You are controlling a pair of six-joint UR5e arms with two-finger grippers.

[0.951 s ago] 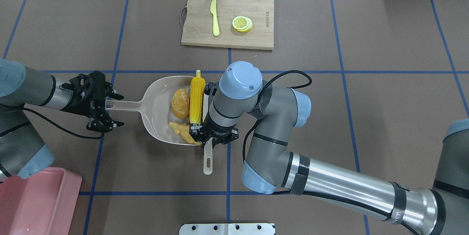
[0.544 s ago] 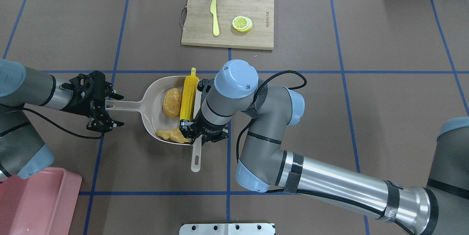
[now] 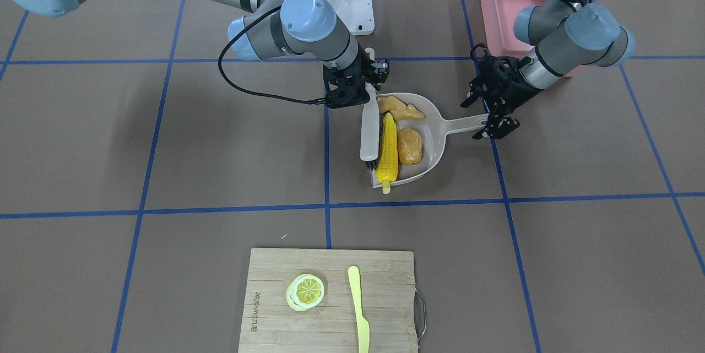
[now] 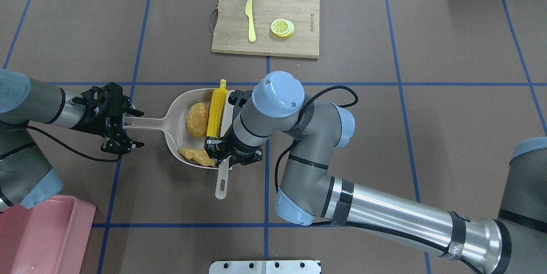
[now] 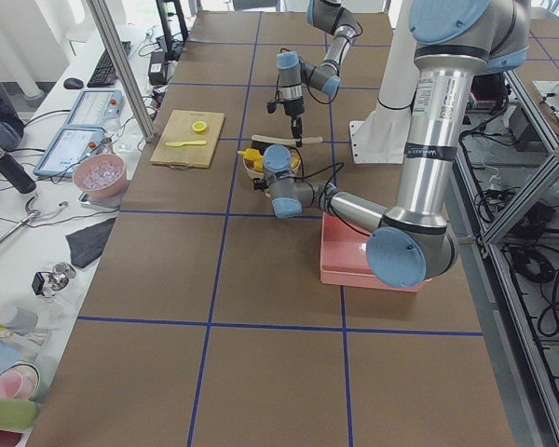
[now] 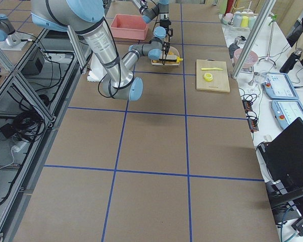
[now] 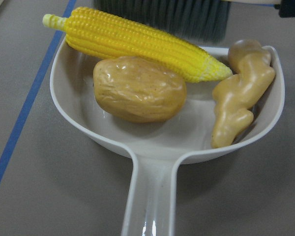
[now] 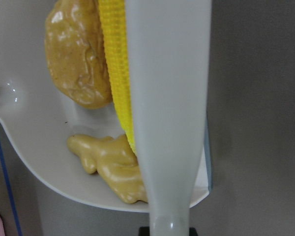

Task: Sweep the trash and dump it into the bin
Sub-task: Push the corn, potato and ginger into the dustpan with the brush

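The beige dustpan (image 4: 173,137) lies mid-table and holds the yellow corn cob (image 4: 216,111), the brown-orange potato (image 4: 197,119) and the tan ginger root (image 4: 194,156). My left gripper (image 4: 122,124) is open at the dustpan's handle (image 7: 150,191). My right gripper (image 4: 230,154) is shut on a beige brush (image 3: 368,135), whose dark bristles (image 7: 172,17) press against the corn at the pan's open mouth. The pink bin (image 4: 42,235) stands at the near left corner, apart from the pan. The right wrist view shows the brush handle (image 8: 169,98) over the corn (image 8: 115,64).
A wooden cutting board (image 4: 266,22) at the far middle carries a pale yellow knife (image 4: 250,19) and a lemon slice (image 4: 282,27). The brush handle's end (image 4: 221,186) sticks out toward the robot past the pan. My right arm's elbow (image 4: 299,205) hangs over the near middle.
My right gripper has swept the brush leftward, pushing the corn, potato and ginger deeper into the dustpan. The left gripper and the dustpan have stayed in place.
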